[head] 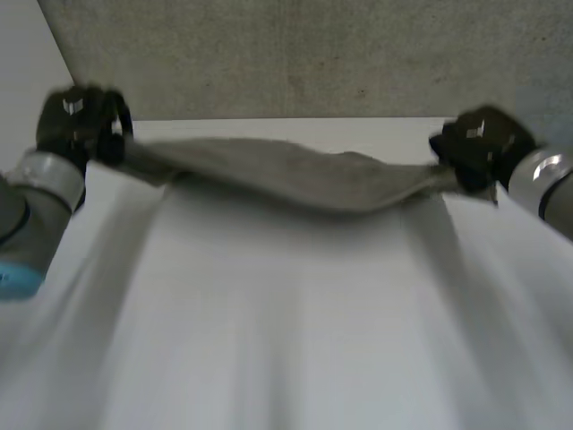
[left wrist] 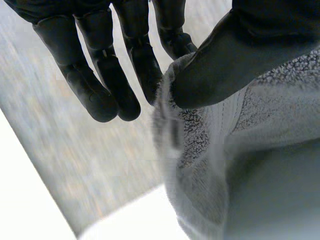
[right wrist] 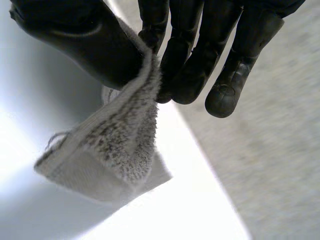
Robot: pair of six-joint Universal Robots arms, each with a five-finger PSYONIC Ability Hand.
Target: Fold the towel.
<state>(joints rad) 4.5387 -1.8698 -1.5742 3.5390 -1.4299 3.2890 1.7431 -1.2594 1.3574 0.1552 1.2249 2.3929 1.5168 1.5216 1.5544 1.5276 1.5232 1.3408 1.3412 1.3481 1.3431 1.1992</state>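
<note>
Towel [head: 295,175] sags over the white table [head: 286,313], its ends pinched by left hand [head: 76,121] and right hand [head: 479,143].

The white table [head: 269,313] spreads in front of me, and near its far edge the grey towel [head: 295,175] sags low over it, touching or not I cannot tell.

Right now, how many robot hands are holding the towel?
2. The left hand pinches one end of the towel, and the right hand pinches the other end, over the far side of the table.
</note>
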